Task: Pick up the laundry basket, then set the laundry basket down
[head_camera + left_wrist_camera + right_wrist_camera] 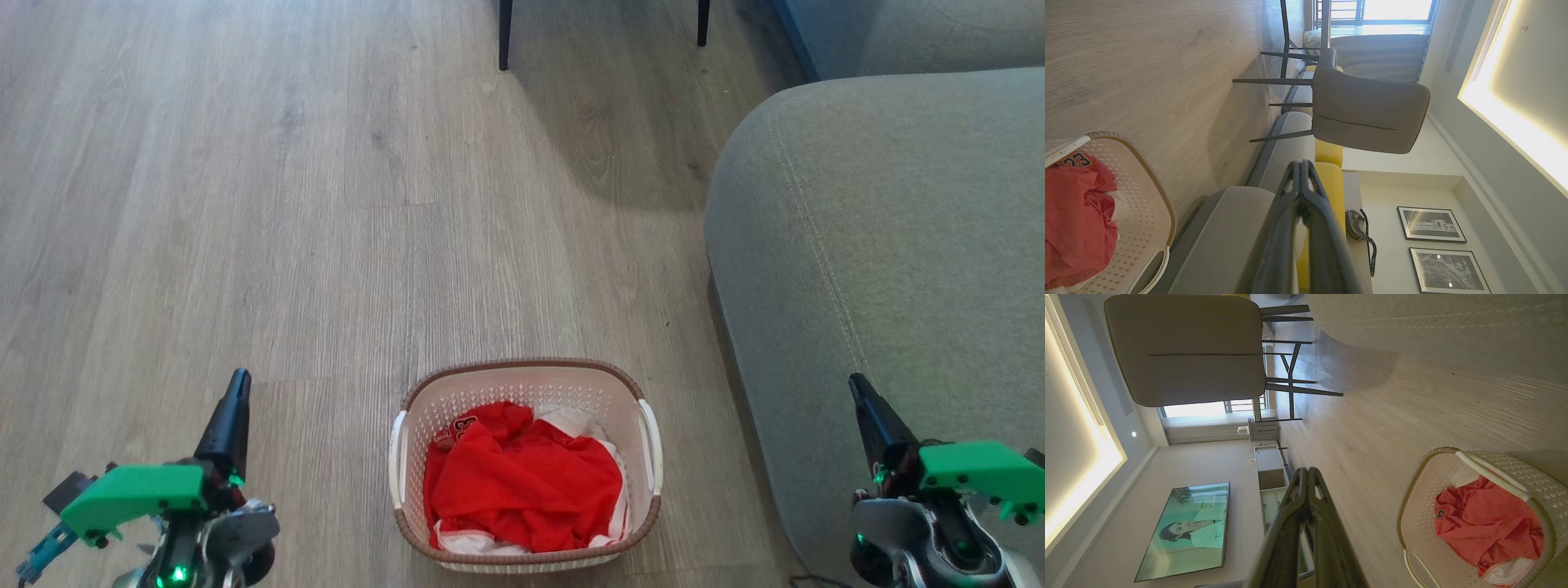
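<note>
While the left pincer (237,385) and the right pincer (859,387) sit clenched and empty, the laundry basket (522,364) rests on the floor (326,204) between them, near the sofa (882,245). Its thin perforated plastic and soft red clothing (522,482) suggest a light, slightly flexible load; the side handles (653,445) look best for lifting.

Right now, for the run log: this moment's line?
laundry basket: on floor, untouched | left tool: shut, empty | right tool: shut, empty
</note>
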Motion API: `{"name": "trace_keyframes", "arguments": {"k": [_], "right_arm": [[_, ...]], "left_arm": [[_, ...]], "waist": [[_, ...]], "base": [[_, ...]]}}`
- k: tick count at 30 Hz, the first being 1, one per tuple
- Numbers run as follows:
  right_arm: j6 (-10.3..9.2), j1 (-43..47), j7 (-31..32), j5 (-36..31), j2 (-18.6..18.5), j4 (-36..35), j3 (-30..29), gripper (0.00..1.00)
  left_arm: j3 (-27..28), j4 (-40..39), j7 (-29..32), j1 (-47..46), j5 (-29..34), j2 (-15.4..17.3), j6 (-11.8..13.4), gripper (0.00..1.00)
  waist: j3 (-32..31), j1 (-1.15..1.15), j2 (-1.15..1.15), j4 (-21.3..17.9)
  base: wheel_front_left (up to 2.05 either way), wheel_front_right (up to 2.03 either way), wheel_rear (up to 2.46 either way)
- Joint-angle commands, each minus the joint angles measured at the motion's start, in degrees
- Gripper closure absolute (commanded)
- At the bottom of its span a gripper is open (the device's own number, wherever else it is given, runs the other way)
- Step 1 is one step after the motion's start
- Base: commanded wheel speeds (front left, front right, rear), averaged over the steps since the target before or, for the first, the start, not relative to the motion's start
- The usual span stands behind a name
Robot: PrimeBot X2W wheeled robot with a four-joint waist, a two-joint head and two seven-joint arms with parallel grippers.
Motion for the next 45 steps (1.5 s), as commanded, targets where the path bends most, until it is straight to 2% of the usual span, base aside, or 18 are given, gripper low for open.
{"name": "trace_keyframes", "arguments": {"k": [1, 45], "right_arm": [[0.41, -2.6, 0.4, 0.2, -0.7, -1.8, 0.9, 1.00], [0.41, -2.7, 1.1, -0.4, -0.1, -1.8, 0.1, 1.00]], "left_arm": [[2.0, -1.7, 0.3, -3.5, 0.0, 0.7, -0.4, 1.00], [2.9, -1.7, 1.0, -3.5, 0.7, 0.1, -0.4, 1.00]], "waist": [[0.0, 0.00, 0.00, 0.0], [0.0, 0.00, 0.00, 0.0]], "base": [[0.00, 0.00, 0.00], [0.00, 0.00, 0.00]]}}
